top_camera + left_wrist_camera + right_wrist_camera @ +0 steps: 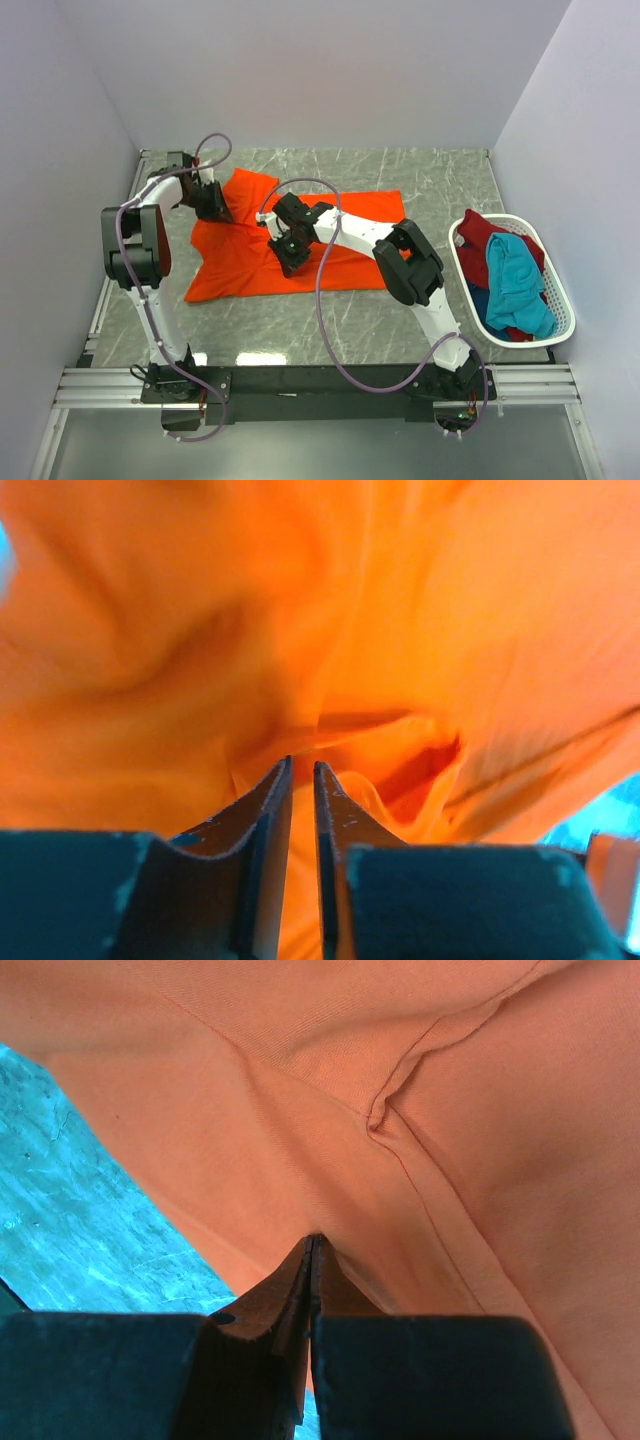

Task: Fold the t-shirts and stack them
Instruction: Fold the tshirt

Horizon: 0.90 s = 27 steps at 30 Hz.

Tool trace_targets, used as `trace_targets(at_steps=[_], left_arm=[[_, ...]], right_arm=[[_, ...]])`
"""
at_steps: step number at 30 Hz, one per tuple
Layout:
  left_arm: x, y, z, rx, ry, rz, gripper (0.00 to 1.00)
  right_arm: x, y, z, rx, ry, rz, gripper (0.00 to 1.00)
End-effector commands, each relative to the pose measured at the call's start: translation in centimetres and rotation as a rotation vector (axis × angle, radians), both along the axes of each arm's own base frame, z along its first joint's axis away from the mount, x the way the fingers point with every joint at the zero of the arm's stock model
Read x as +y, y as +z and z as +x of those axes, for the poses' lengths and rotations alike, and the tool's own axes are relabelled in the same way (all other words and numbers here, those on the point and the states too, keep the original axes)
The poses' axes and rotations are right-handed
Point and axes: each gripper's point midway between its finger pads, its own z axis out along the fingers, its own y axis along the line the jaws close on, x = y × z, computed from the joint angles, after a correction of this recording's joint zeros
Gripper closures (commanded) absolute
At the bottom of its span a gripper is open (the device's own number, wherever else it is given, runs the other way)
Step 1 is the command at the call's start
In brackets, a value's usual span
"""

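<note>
Once both arms have cloth in hand, the fold needs them to lift and travel together so the fabric comes over flat. From above, the orange t-shirt [240, 270] lies spread on the tabletop [420, 180] left of centre, nearer the far edge. The left gripper [215, 205] is over its far-left part and the right gripper [290, 250] is near its middle. The other t-shirts [515, 280] lie heaped in the white basket [566, 300] by the right edge (none folded yet). At the left wrist, the jaws are nearly together, but opening and empty above a bunched ridge of orange cloth. Such a bunch, if gripped, may drag extra layers, so a slow lift seems wise. At the right wrist, the jaws are closed tight on a thin edge of cloth near a seam [380, 1120], and that slim bite could slip under a hard pull.
</note>
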Motion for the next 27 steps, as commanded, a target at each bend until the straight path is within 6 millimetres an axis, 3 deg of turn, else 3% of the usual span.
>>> trace_targets(at_steps=[1,3,4,5,7,8,9,10,11,13,15,18,23,27], left_arm=[[0.0,2.6,3.1,-0.093,0.012,-0.015,0.77],[0.0,3.6,2.8,-0.110,-0.017,-0.027,0.75],[0.1,3.7,2.2,-0.109,-0.029,-0.022,0.73],[0.1,5.0,1.5,-0.130,-0.047,-0.018,0.74],[-0.1,5.9,-1.4,-0.127,-0.121,-0.016,0.73],[0.0,6.0,-2.4,-0.130,-0.156,-0.008,0.73],[0.0,6.1,-3.5,-0.147,-0.217,0.002,0.71],[0.0,5.6,-5.8,-0.080,-0.245,-0.003,0.68],[0.2,5.9,-6.8,-0.097,-0.299,0.017,0.68],[0.0,5.6,-10.0,-0.039,-0.346,0.002,0.64],[0.1,4.9,-11.8,-0.015,-0.396,0.012,0.62],[0.8,2.6,-14.9,0.073,-0.428,0.046,0.62],[2.9,-0.8,-16.8,0.173,-0.414,0.141,0.61],[4.6,-2.9,-17.6,0.229,-0.387,0.207,0.61]], right_arm=[[-0.3,0.3,0.2,-0.024,0.002,-0.005,0.95],[-0.8,1.7,0.7,-0.017,-0.011,0.017,0.94],[-1.2,3.3,1.1,-0.035,-0.011,0.040,0.93],[-2.1,4.2,1.2,-0.024,-0.019,0.040,0.92],[-4.8,6.4,2.3,-0.017,-0.052,0.064,0.86],[-5.9,7.0,2.6,-0.013,-0.066,0.065,0.84],[-8.3,7.0,3.6,-0.001,-0.110,0.057,0.80],[-9.7,7.8,3.4,-0.004,-0.111,0.050,0.79],[-11.1,7.8,3.6,0.000,-0.127,0.035,0.77],[-14.6,7.3,3.2,0.023,-0.159,-0.006,0.75],[-16.8,6.1,2.0,0.067,-0.168,-0.048,0.75],[-20.3,4.3,0.8,0.091,-0.183,-0.130,0.74],[-24.1,0.9,-0.3,0.121,-0.220,-0.255,0.70],[-25.1,-0.8,-0.2,0.113,-0.223,-0.309,0.66]])
